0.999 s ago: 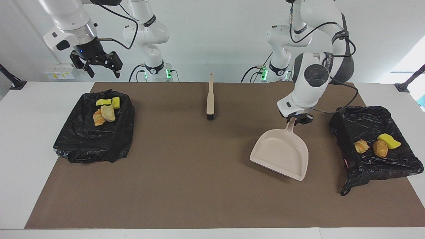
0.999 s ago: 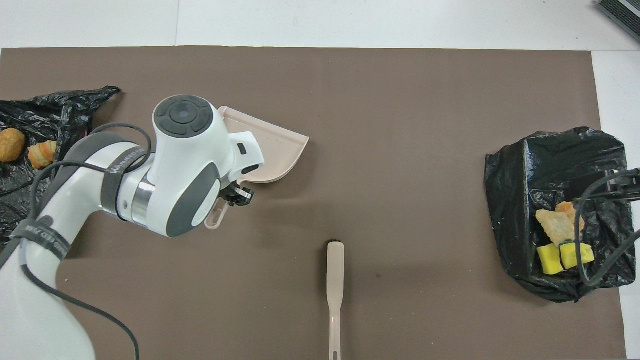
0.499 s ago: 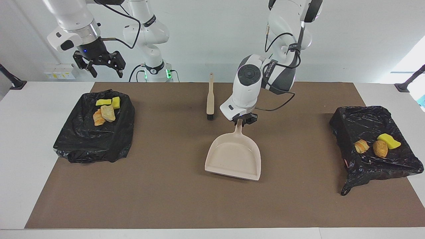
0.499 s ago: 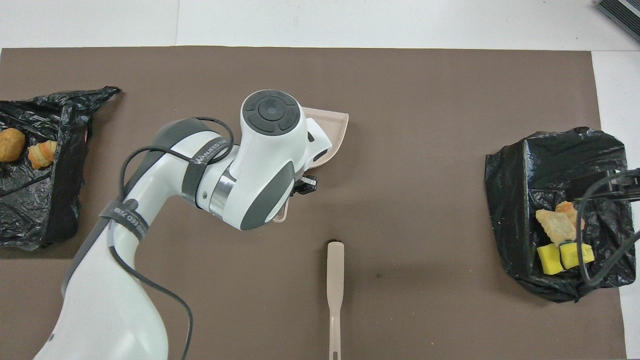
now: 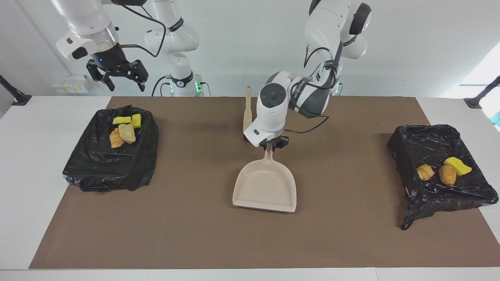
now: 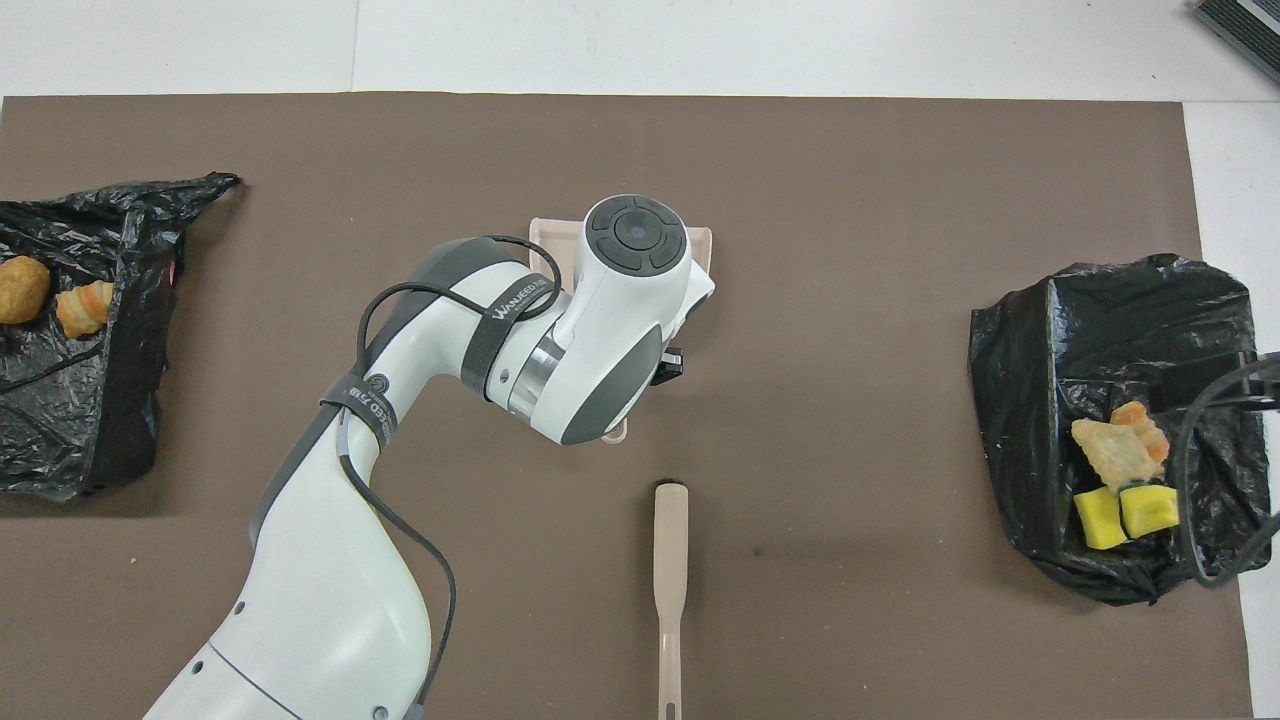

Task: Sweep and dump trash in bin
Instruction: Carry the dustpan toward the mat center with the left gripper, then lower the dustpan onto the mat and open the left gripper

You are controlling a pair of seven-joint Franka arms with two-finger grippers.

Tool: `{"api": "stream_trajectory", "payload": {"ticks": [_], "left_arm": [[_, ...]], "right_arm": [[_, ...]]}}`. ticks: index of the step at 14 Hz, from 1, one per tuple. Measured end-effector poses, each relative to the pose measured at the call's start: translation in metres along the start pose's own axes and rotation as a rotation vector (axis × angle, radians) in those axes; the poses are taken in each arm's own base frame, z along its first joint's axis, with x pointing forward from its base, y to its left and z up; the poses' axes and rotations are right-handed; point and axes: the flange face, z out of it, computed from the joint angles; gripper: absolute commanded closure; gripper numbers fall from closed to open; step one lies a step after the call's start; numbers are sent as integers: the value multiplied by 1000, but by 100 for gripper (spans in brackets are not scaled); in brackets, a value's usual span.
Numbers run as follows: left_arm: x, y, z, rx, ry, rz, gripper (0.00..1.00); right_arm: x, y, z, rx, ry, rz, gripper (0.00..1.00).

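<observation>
Left tool [image 5: 270, 147] pinching the dustpan [image 5: 265, 187] handle, pan empty mid-table; trash [image 5: 124, 130] binned, so set it down. Right tool [image 5: 119, 76] spread, waiting.

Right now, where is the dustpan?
The dustpan is mid-mat, held by its handle in the left tool, with the brush nearer the robots.

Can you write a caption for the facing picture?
Left gripper holds beige plastic dustpan mid-mat; right gripper open.
</observation>
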Motion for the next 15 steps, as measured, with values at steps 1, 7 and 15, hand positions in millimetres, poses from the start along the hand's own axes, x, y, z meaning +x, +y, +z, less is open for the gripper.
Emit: {"api": "stream_trajectory", "payload": {"ticks": [1,7,15], "left_arm": [[2,0,-2,-7,13,-7,56],[12,-16,-12,-20,46,-44,0],[47,-154,-86,-62,109,-89,0]], "right_arm": [[-2,0,-2,0,4,0,0],[-3,-6,-3,-1,5,-11,0],[-4,-6,-3,-1,-2,-12,0]]}}
